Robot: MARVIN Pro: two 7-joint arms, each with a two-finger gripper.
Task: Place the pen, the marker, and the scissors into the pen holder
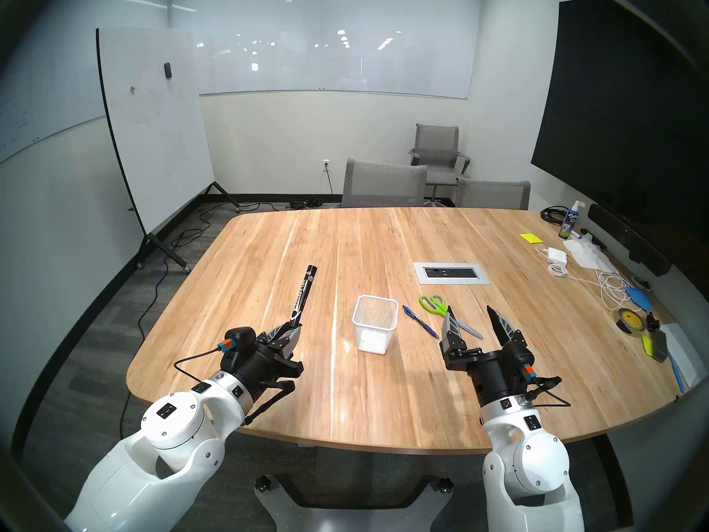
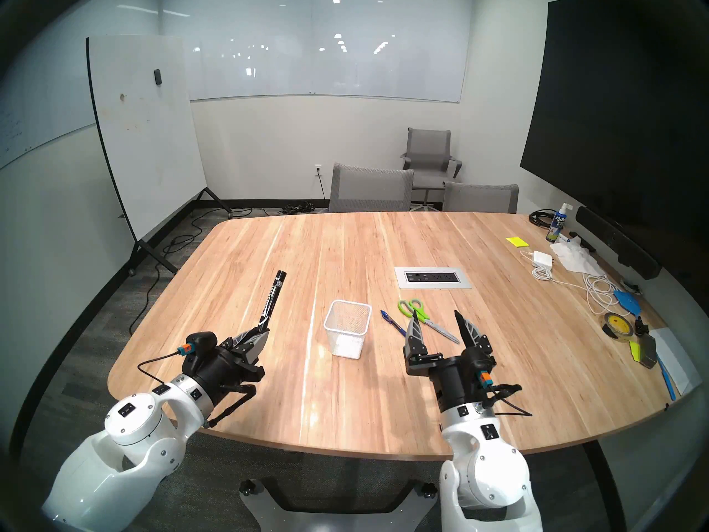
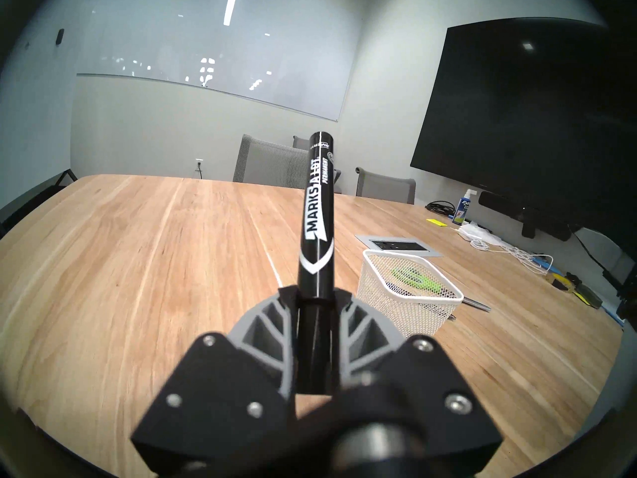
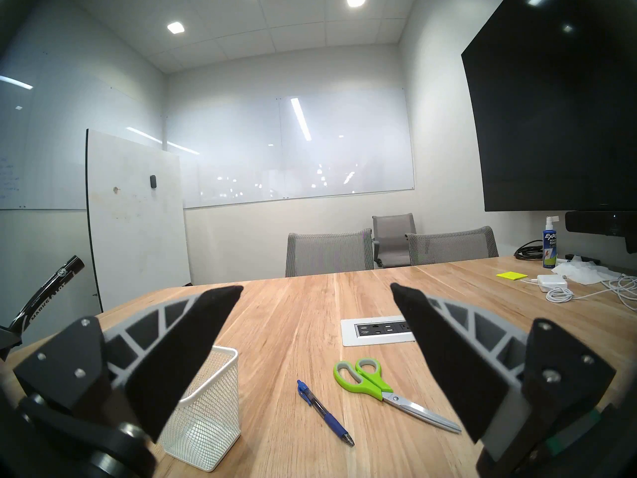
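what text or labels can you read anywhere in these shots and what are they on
"MARKS A LOT" and "PERMANENT": white lettering on the barrel of the marker held in the left gripper.
"EXPO": on the blue spray bottle at the far right of the table; its smaller print is too blurred to read.
Faint handwriting on the wall whiteboard: too small to read.
The pen, scissors and pen holder show no readable text.

Both arms raised above the near edge of the surface (image 1: 383, 404). Left pincer (image 1: 293, 329) clamped on the marker (image 1: 303, 295), aimed far and rightward, roughly level. Right pincer (image 1: 470, 312) spread wide, holding nothing, tilted slightly upward, pointing far.
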